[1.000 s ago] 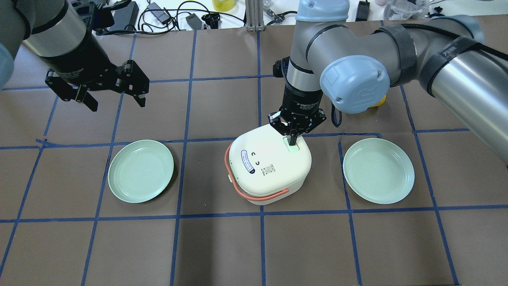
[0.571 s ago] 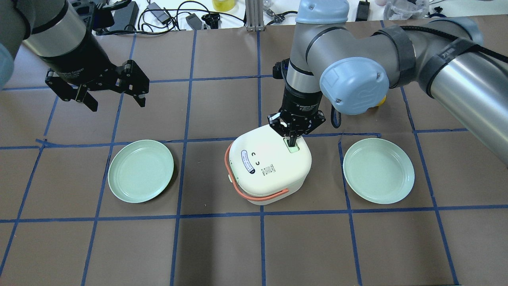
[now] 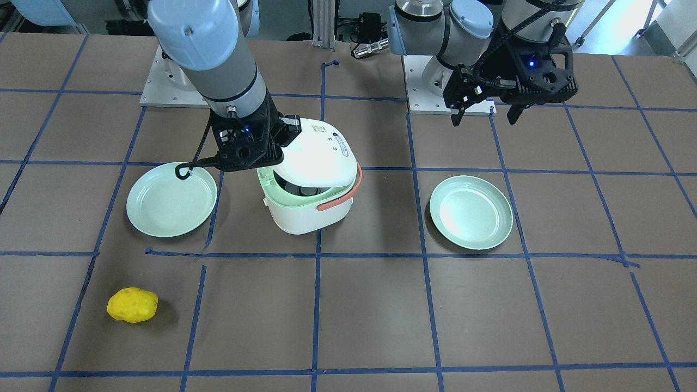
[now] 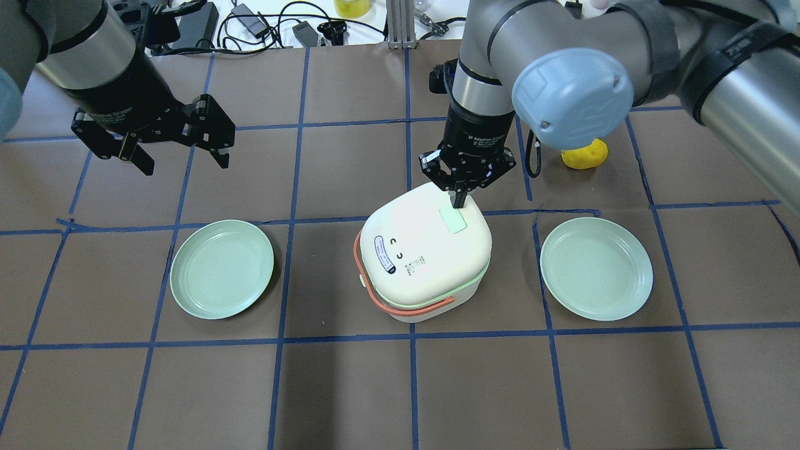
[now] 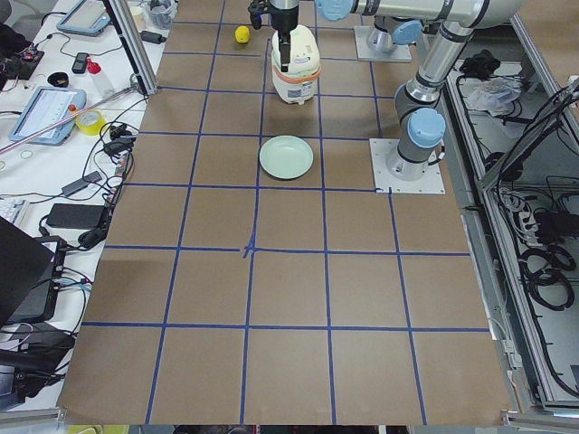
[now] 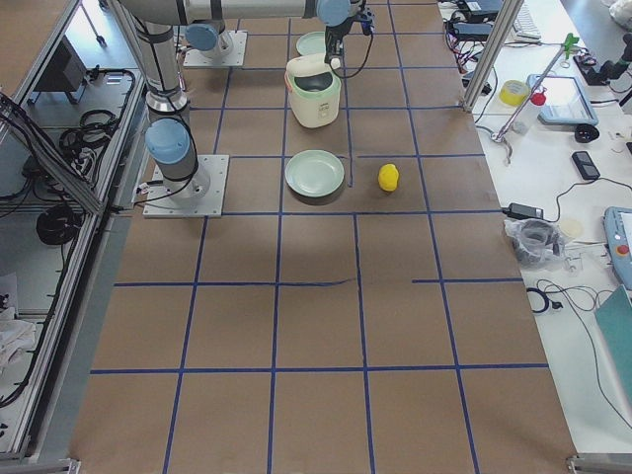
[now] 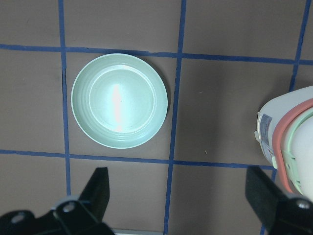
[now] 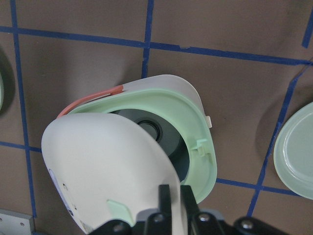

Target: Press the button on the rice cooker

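The white rice cooker (image 4: 431, 275) with an orange handle stands mid-table. Its lid (image 4: 425, 247) is tilted up and open; the right wrist view shows the mint rim (image 8: 195, 122) and the dark inner pot (image 8: 156, 132). The pale mint button (image 4: 452, 220) lies on the lid's top near its far edge and shows partly in the right wrist view (image 8: 119, 207). My right gripper (image 4: 458, 201) is shut, empty, with its tips just behind and above the button. My left gripper (image 4: 178, 153) is open and empty, hovering at the far left beyond the left plate.
Two mint plates lie on either side of the cooker, one on the left (image 4: 222, 269) and one on the right (image 4: 595, 269). A yellow lumpy object (image 4: 584, 154) lies beyond the right plate. Cables and chargers (image 4: 262, 25) sit along the far table edge.
My right gripper has lifted off the button and drawn back toward the far side. The cooker's lid has sprung up from closed to open. The left arm has not moved.
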`<state>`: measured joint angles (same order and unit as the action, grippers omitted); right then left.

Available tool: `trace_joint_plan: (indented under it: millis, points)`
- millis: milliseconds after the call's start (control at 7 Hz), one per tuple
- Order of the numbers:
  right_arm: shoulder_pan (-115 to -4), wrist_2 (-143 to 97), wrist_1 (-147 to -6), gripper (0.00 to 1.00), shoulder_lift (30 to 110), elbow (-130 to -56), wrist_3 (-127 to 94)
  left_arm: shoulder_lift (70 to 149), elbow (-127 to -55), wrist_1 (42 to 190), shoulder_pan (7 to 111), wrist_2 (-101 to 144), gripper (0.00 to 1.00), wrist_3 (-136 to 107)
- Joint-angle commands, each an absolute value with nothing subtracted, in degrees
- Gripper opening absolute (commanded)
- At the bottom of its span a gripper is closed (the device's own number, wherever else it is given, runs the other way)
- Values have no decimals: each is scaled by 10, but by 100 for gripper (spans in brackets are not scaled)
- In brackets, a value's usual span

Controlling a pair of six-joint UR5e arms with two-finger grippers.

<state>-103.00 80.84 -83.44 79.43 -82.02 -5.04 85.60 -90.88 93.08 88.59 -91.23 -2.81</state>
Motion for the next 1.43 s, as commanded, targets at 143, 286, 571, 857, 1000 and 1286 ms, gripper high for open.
trace_joint_plan:
  millis: [143,286,571,857,1000,1286]
  points:
    - [-985,874,-776,100,828,-763,-51,856,-909,931,886,-912,100,-28]
    - [-968,892,-770,100,834,-763,-51,856,-909,931,886,-912,100,-28]
    - [-936,921,-773,100,839,-763,-41,856,-909,931,886,-912,100,-28]
    - [-878,915,-775,100,844,-763,7,856,-909,931,886,-912,100,-28]
    - [-861,919,-773,100,844,-763,10,856,-909,931,886,-912,100,-28]
    - [-860,919,-775,100,844,-764,6,856,-909,931,886,-912,100,-28]
